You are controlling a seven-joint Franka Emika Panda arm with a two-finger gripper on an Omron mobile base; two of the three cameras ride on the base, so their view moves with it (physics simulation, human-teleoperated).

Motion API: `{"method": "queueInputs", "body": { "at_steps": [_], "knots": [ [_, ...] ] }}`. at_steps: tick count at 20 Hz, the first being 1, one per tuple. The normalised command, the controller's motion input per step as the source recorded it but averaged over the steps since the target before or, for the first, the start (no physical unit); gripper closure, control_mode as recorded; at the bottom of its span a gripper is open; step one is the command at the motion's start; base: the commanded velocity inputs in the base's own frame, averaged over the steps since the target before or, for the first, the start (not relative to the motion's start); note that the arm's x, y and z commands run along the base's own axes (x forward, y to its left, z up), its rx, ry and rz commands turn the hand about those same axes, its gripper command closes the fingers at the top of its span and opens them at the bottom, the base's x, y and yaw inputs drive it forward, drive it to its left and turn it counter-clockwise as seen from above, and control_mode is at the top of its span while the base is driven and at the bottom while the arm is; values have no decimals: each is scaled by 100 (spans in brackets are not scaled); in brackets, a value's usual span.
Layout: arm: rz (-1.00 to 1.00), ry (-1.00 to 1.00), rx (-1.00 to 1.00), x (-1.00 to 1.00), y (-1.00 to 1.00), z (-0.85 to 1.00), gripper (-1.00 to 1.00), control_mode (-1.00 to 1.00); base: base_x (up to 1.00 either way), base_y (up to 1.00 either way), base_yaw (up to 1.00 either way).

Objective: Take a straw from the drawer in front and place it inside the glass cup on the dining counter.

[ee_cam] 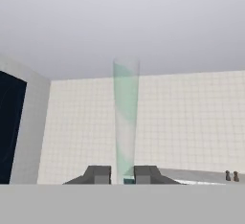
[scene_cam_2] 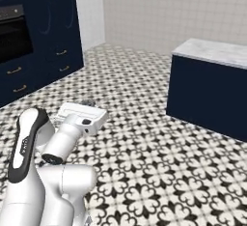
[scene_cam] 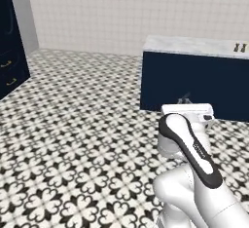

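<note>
In the hand view, the straw (ee_cam: 126, 117), a pale see-through stick with faint green stripes, stands up between my fingertips. My gripper (ee_cam: 123, 175) is shut on its lower end. The base views show the hand (scene_cam: 185, 100) (scene_cam_2: 89, 104) held level above the patterned floor, pointing toward the far wall. The dining counter (scene_cam: 194, 46) (scene_cam_2: 212, 51), a marble slab on a plain navy base, stands ahead and to the right. Its slab edge (ee_cam: 201, 174) shows low on the right in the hand view. The glass cup and the drawer are out of view.
Two small dark shakers (scene_cam: 238, 47) (ee_cam: 231, 175) stand on the counter's right part. Navy cabinets with gold handles (scene_cam: 7, 66) (scene_cam_2: 58, 51) and an oven (scene_cam_2: 14, 36) line the left side. Open tiled floor (scene_cam: 82, 124) lies between me and the counter.
</note>
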Motion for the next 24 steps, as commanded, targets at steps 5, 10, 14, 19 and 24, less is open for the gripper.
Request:
{"method": "queueInputs", "body": {
  "at_steps": [5, 10, 14, 19, 24],
  "knots": [
    [0, 0, 0, 0, 0, 0, 100, 100, 100, 78, -15],
    [0, 0, 0, 0, 0, 0, 100, 100, 100, 100, -4],
    [0, 0, 0, 0, 0, 0, 100, 100, 100, 84, 0],
    [0, 0, 0, 0, 0, 0, 100, 100, 100, 54, -7],
    [0, 0, 0, 0, 0, 0, 100, 100, 100, 51, -20]
  ]
}}
